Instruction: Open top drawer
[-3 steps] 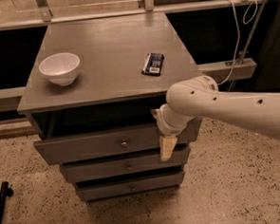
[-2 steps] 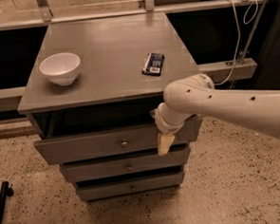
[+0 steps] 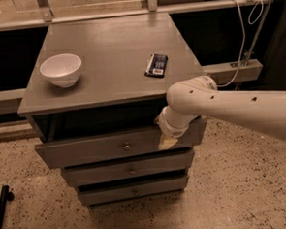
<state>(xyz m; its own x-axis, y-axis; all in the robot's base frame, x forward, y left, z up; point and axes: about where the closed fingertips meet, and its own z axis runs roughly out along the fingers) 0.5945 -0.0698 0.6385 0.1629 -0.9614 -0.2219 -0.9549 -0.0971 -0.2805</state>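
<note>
Grey painted wood, so treat the top drawer (image 3: 87, 151) as stiff and fairly heavy: wide front, deep box, likely some drag on the runners. It's not fragile. The painted face looks smooth, so a flat press on it would probably slip. Your proper hold is the small round metal knob (image 3: 127, 147) mid-front. It's tiny, so centre the pinch or it pops out. An off-centre pull will likely rack the box, so pull straight out.

Camera view: the drawer sits directly under the cabinet top (image 3: 109, 40), above two shorter drawer fronts (image 3: 129, 170). Its front stands forward of both, with a dark gap below the top, so I judge it partly out already.

The gripper (image 3: 167, 142) is at the right end of the drawer front, at or against the face and well right of the knob. Can't tell if it's open or closed. The white arm (image 3: 240, 110) comes in from the right.

A white bowl (image 3: 61, 69) and a dark packet (image 3: 156, 65) sit on top, so keep the pull smooth.
</note>
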